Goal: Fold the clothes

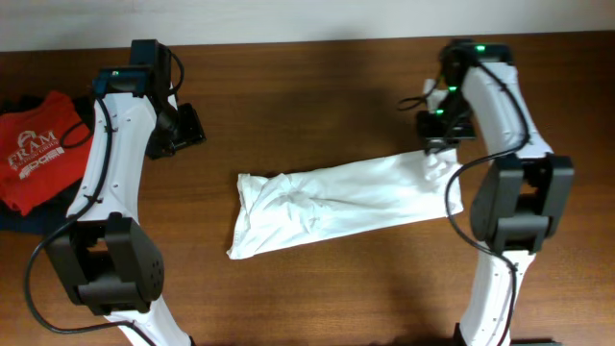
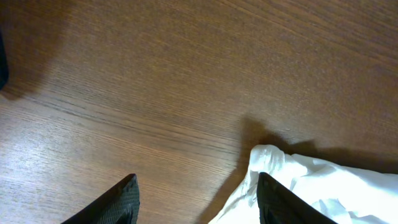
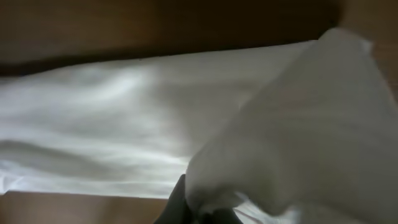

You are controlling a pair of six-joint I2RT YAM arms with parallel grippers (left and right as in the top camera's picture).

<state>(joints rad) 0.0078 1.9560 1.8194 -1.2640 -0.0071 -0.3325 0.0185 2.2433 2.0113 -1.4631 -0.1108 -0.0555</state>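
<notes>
The white T-shirt (image 1: 336, 202) lies on the table as a long, rumpled strip running from lower left to upper right. My right gripper (image 1: 437, 154) is shut on its right end and lifts that cloth a little; in the right wrist view the white T-shirt (image 3: 124, 124) fills much of the frame and drapes over my fingers (image 3: 205, 211). My left gripper (image 1: 187, 125) is open and empty above bare table, up and left of the shirt's left end. In the left wrist view its fingers (image 2: 196, 199) are spread, with the T-shirt's corner (image 2: 292, 180) by the right finger.
A red shirt with white "FRAM" lettering (image 1: 38, 149) lies at the far left edge on a dark garment (image 1: 34, 219). The wooden table (image 1: 317, 86) extends behind and in front of the T-shirt. Both arm bases stand near the front edge.
</notes>
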